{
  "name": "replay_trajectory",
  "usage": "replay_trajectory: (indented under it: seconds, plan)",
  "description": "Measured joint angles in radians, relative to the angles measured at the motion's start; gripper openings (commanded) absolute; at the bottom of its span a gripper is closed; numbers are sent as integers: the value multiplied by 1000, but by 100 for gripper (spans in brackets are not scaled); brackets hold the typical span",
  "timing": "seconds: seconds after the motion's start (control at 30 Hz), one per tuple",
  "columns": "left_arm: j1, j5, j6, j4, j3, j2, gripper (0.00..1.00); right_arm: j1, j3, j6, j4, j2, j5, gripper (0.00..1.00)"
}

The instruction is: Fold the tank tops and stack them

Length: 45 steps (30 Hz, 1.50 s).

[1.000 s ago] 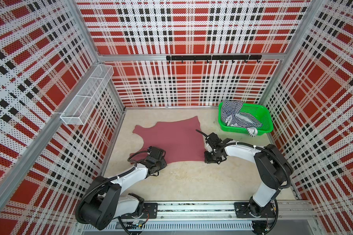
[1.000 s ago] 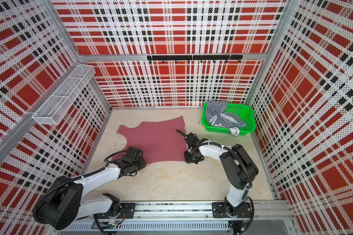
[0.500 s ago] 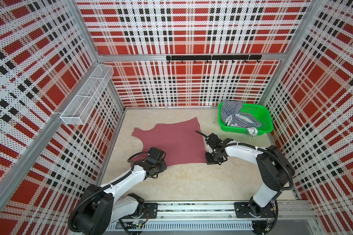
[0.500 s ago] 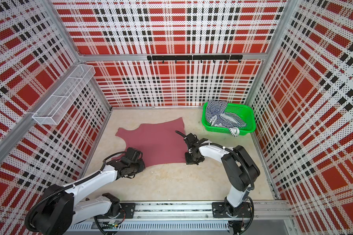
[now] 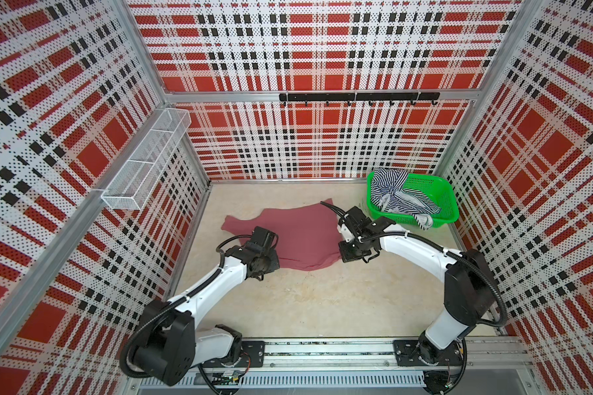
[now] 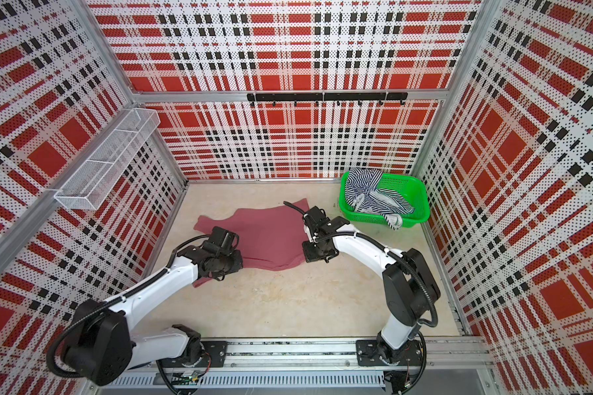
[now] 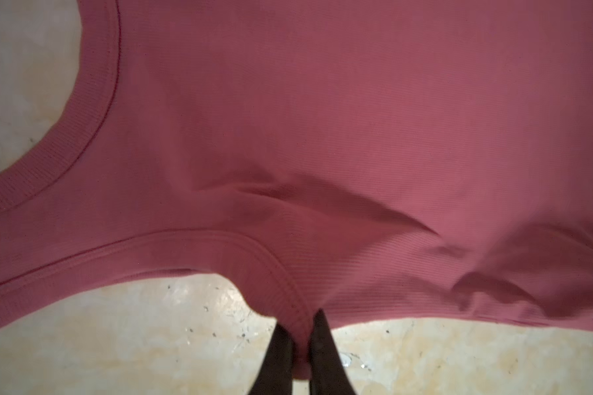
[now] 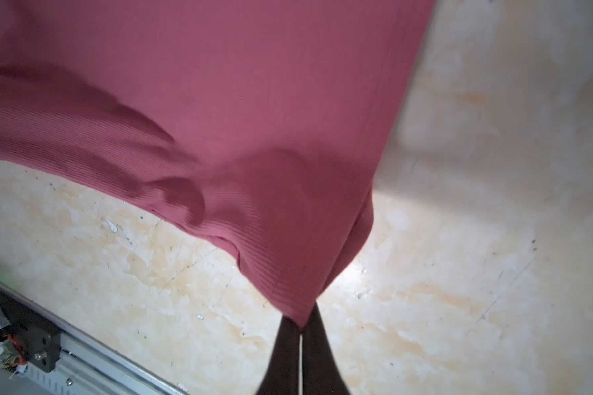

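We see the rose tank top (image 5: 302,236) spread mostly flat on the pale, mottled desk (image 5: 322,301), roughly in the middle of the work area, between the two arms. It is a fine ribbed knit, matte and soft, with wider ribbed bands stitched round its curved openings. Its near edge is drawn up off the desk at two places.

In the left wrist view the left tool (image 7: 298,328) is closed narrow on the rounded band of an armhole, and a fold of the knit sits pinched between its two dark tapered fingers (image 7: 281,345). Shallow creases fan out from that spot.

In the right wrist view the right tool (image 8: 301,325) is pressed nearly together on a corner of the rose fabric. The cloth rises to a pointed peak there, with loose ripples along the edge beside it.

The striped tank top (image 5: 396,198), in narrow navy and white lines, lies crumpled in the green basket (image 5: 449,212) at the far right of the desk in both top views. One part is draped over the basket's far corner and a white-edged part hangs over the near rim. The basket is glossy plastic mesh, rectangular with rounded corners.
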Motion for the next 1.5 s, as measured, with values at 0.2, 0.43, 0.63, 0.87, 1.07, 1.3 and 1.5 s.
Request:
replay_trajectory:
  seconds: [0.2,0.43,0.63,0.87,1.07,1.3,1.5]
  plan:
    - [53,11,114,-39,119,150,3,-47,132,-61,-52,110,18,0]
    - [104,23,225,-53,268,304,5,-120,269,-108,-64,212,17,0]
    - [152,39,299,-64,405,478,9,-156,424,-144,-64,350,16,0]
    - [177,41,381,-129,604,664,56,-192,630,-172,-65,509,-2,24]
    - [201,-14,401,-202,719,624,82,-227,639,-176,-40,511,5,45]
    - [245,-98,318,-266,477,296,80,-231,298,-146,55,348,-51,48]
    - [304,-84,194,-242,228,153,72,-227,185,-85,145,325,-121,43]
